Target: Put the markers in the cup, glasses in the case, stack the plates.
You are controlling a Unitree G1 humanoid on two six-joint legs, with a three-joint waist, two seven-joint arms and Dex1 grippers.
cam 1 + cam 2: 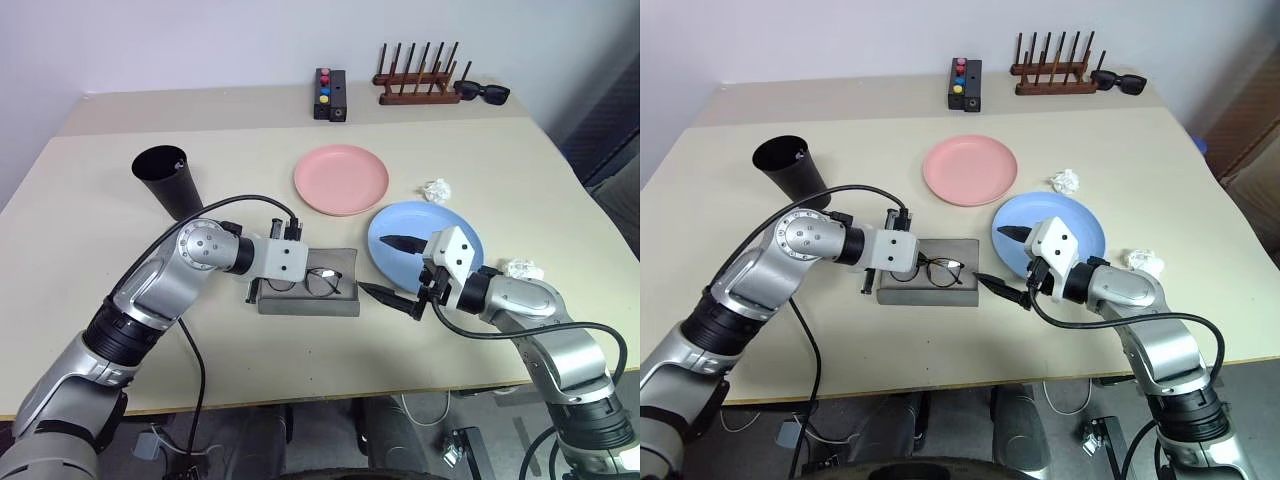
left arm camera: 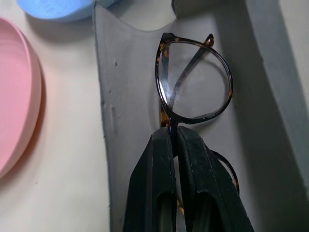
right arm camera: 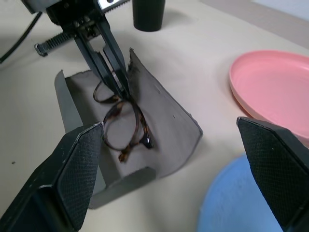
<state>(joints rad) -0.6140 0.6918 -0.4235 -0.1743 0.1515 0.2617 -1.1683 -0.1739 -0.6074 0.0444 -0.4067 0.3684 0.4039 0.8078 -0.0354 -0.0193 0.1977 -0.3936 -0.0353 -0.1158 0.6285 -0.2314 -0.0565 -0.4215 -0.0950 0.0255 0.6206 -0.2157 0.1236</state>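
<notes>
My left gripper (image 2: 174, 133) is shut on the bridge of the tortoiseshell-framed glasses (image 2: 193, 77) and holds them low inside the open grey case (image 1: 300, 303). The case lies near the table's front, its flap lid (image 3: 164, 121) raised. My right gripper (image 1: 374, 263) is open and empty, just right of the case's end and over the near edge of the light blue plate (image 1: 385, 225). The pink plate (image 1: 340, 178) lies apart, behind and left of the blue one. The black cup (image 1: 165, 180) stands upright at the left. The markers are out of view.
At the back edge stand a wooden rack (image 1: 418, 85), black sunglasses (image 1: 483, 92) and a black box with coloured buttons (image 1: 330, 95). One crumpled white paper (image 1: 436, 190) lies behind the blue plate, another (image 1: 522, 268) to its right.
</notes>
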